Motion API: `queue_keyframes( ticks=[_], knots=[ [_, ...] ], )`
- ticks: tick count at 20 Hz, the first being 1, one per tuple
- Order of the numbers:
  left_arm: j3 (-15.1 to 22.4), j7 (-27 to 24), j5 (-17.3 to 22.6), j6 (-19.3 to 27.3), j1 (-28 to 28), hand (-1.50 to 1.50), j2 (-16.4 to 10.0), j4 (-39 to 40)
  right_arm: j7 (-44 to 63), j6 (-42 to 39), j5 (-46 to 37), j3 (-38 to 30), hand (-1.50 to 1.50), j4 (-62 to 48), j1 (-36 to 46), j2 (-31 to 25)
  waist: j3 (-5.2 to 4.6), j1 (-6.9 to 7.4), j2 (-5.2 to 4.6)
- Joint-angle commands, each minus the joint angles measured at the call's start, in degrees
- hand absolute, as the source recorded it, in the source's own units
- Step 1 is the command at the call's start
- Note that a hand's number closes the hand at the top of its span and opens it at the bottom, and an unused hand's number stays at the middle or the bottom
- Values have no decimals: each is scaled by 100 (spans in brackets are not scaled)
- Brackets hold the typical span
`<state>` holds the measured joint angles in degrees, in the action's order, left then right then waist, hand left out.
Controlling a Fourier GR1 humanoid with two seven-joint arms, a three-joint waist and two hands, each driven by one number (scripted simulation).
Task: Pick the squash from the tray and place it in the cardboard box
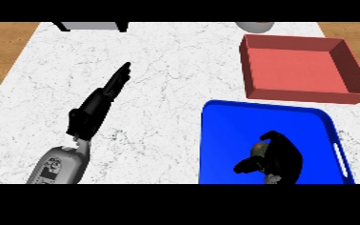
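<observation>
A blue tray (pixel 225 138) lies at the lower right of the white marble counter. On it sits the squash (pixel 259 148), greenish and mostly hidden. My right hand (pixel 281 158) is on top of it, fingers and thumb curled round it. Just beyond the tray stands the box (pixel 295 66), reddish brown with low walls and nothing inside. My left hand (pixel 98 105) hovers over the counter at the left, fingers straight and pointing up and to the right, holding nothing.
A grey object with black edges (pixel 91 25) stands at the far left edge of the counter. A pale round object (pixel 255 26) shows at the far edge above the box. Wooden floor borders the counter at both sides.
</observation>
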<state>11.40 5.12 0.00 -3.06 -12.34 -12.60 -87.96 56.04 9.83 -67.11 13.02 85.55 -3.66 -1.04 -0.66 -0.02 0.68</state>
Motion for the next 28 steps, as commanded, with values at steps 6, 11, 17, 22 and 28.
queue_keyframes(
  ticks=[6, 11, 17, 22, 28],
  knots=[
    [-62, 255, -54, -57, -126, 0, 165, -146, -662, -129, -361, 95, 150, -415, 421, -556, 68, 21, -72],
    [70, 33, -106, -113, -30, 0, 156, -109, -3389, -817, 312, 1238, 150, 86, 450, -1688, 81, 245, -83],
    [41, -34, -225, -19, 190, 0, 178, -120, -5247, -78, 998, 367, 150, 540, 381, -2952, 71, -18, -59],
    [-104, -293, -337, 45, -16, 0, 311, 367, -5243, -903, 1728, -127, 150, 2115, 235, -3286, 61, -85, -60],
    [-263, -313, -167, -209, 405, 0, 34, -139, -5676, -1236, 3056, -1198, 150, 3819, -793, -3808, 61, -139, -33]
  ],
)
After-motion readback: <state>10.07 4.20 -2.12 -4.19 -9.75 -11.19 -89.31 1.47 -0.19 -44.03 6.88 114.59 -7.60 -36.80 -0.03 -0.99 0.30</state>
